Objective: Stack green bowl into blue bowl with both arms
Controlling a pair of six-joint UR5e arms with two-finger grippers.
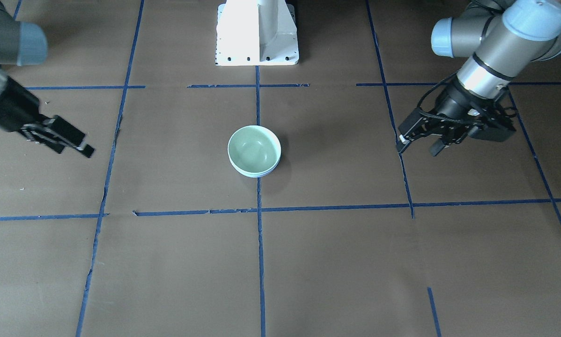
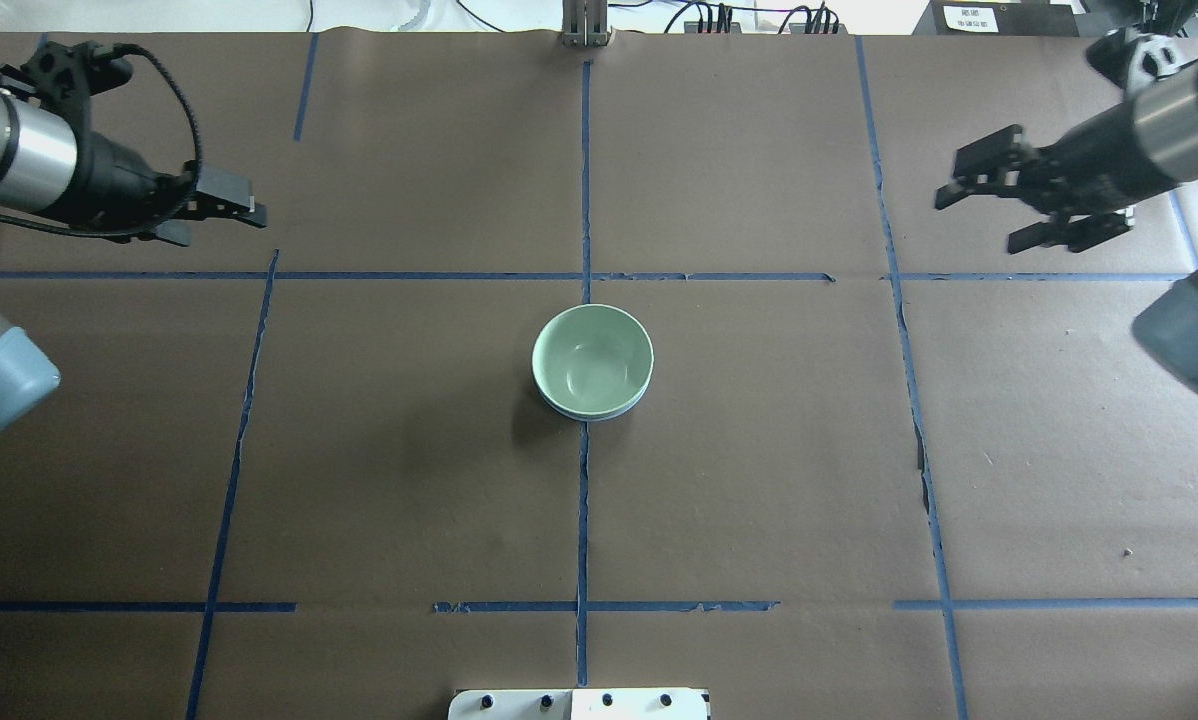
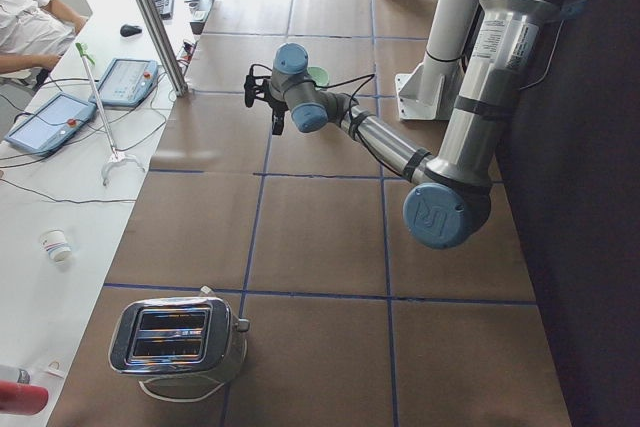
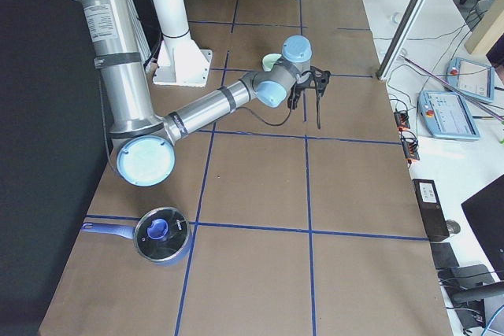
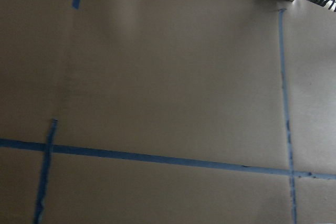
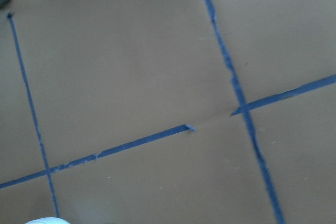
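Nested green bowl (image 2: 592,358) hides blue bowl (image 2: 591,415) except its rim

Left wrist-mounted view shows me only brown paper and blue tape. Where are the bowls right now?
Observer: The green bowl sits nested inside the blue bowl, of which only a thin rim shows. They are mid-table, on the centre tape line.
Operator: Is my left gripper holding anything?
Observer: No. The left gripper is open and empty, well off to the robot's left of the bowls.
Operator: And the other one?
Observer: The right gripper is open and empty too, off to the opposite side of the stack.
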